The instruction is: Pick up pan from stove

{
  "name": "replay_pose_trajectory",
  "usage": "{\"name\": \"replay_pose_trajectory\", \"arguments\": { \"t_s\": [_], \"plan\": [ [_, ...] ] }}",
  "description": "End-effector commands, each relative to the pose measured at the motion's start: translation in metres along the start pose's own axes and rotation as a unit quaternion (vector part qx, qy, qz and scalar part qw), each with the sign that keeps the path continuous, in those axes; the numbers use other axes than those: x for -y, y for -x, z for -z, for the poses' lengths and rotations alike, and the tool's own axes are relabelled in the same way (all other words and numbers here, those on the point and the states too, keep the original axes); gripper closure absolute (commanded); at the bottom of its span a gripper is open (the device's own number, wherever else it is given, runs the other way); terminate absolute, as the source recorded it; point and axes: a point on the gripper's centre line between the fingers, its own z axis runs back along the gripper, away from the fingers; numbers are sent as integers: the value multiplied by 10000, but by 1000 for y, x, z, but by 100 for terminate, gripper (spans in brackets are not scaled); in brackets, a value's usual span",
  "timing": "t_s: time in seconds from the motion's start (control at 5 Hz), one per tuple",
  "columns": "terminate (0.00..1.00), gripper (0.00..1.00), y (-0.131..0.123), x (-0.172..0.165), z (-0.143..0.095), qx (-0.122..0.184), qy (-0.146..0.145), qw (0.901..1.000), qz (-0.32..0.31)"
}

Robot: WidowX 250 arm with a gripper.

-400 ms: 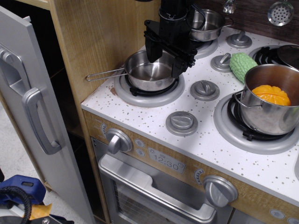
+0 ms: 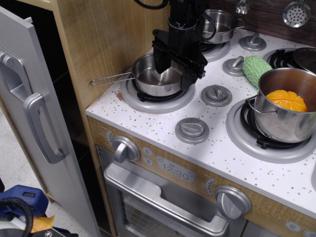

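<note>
The pan is a small shiny steel saucepan on the front left burner of the stove. Its long thin handle points left, past the stove's edge. My black gripper comes down at a slight tilt over the pan's right half. It is open, with one finger inside the bowl and the other at the right rim. The fingers hide part of the rim, and I cannot tell whether they touch it. The pan rests on the burner.
A larger steel pot holding an orange toy food sits on the front right burner. A green bumpy toy vegetable lies behind it. Another small steel pot sits at the back. A wooden wall and a grey door stand to the left.
The gripper has come down a little toward the pan, so its fingers sit lower around the pan's right side. The pan has not moved.
</note>
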Motion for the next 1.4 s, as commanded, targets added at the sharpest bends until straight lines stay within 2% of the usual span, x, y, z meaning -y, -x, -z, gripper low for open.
{"name": "replay_pose_trajectory", "arguments": {
  "t_s": [0.0, 0.2, 0.4, 0.6, 0.8, 1.2],
  "plan": [
    [0, 0, -3, -11, 2, 269, 39, 9996, 84],
    [0, 0, -2, -14, 13, 332, 224, 9992, 84],
    [0, 100, -2, -13, 16, 315, 257, 9992, 35],
    [0, 100, -1, -12, 14, 302, 270, 9992, 8],
    [0, 100, -4, -8, -3, 321, -56, 9995, -47],
    [0, 100, -13, -11, -44, 194, -482, 9986, -84]
  ]
}}
